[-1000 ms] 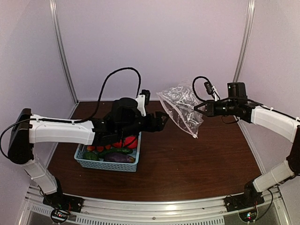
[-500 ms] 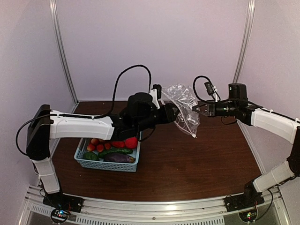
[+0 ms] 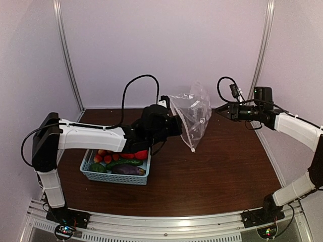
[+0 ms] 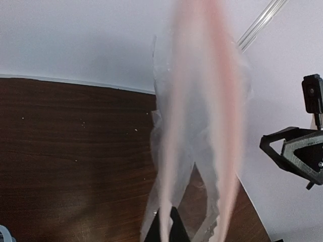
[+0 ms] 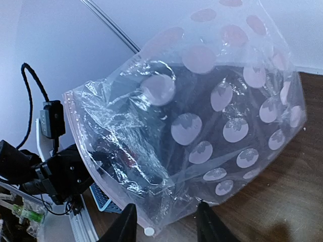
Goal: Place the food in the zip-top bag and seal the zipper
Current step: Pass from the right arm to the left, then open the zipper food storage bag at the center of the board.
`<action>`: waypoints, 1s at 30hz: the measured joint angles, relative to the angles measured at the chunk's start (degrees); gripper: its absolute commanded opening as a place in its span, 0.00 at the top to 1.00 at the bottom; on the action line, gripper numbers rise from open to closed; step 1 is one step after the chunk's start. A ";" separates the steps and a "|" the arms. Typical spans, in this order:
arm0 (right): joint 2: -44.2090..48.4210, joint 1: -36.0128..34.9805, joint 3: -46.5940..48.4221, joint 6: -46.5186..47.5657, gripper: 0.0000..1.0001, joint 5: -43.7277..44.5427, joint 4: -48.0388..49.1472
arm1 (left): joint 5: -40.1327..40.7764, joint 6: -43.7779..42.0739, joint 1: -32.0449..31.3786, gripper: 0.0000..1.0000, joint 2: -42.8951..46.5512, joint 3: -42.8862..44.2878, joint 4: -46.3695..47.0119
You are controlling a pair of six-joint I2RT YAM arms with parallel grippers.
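Observation:
The zip-top bag [image 3: 194, 113], clear with white dots, hangs in the air above the table's back middle. My left gripper [image 3: 179, 126] is shut on its left edge; in the left wrist view the jaws [image 4: 169, 227] pinch the blurred plastic [image 4: 202, 101]. My right gripper [image 3: 219, 112] stands open just right of the bag, not touching it. In the right wrist view the bag [image 5: 202, 126] fills the frame beyond my open right gripper [image 5: 165, 224]. The zipper strip [image 5: 72, 113] runs down the bag's left edge to a white slider [image 5: 148, 231]. The food [image 3: 121, 159] lies in the basket.
The light-blue basket [image 3: 116, 179] stands at the left front of the brown table, under the left arm. Walls and metal posts close in the back and both sides. A black cable loops above the left wrist [image 3: 136, 83].
My left gripper moved a short way to the bag and shut on its edge. My right gripper opened, let go of the bag and drew back right.

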State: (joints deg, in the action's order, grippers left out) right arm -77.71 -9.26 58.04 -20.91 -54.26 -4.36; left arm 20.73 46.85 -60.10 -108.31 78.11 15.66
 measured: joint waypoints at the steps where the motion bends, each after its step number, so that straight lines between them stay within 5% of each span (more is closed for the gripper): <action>1: -0.13 -0.24 0.98 1.51 0.52 1.09 -1.68 | 0.66 0.00 0.00 1.00 0.02 0.02 -0.28; 8: 3.41 -9.99 4.66 13.94 0.42 13.27 -13.11 | 1.99 0.22 -0.24 1.00 0.02 0.66 -0.31; 17: 4.79 -19.41 6.54 20.90 0.42 22.43 -16.20 | 2.62 1.33 -2.05 1.00 -0.70 4.20 4.04; 26: 0.02 -23.17 11.93 22.16 0.68 32.92 -16.63 | 2.03 1.57 -2.54 1.00 -0.90 6.01 5.75; 30: -0.37 -23.15 12.15 21.84 0.89 36.35 -15.98 | 1.38 1.73 -2.56 1.00 -0.92 6.01 5.73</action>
State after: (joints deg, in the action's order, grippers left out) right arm -78.08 -32.40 70.19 0.93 -17.91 -20.34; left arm 22.11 48.58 -62.65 -109.23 84.12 21.39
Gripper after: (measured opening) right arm 0.233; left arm 0.005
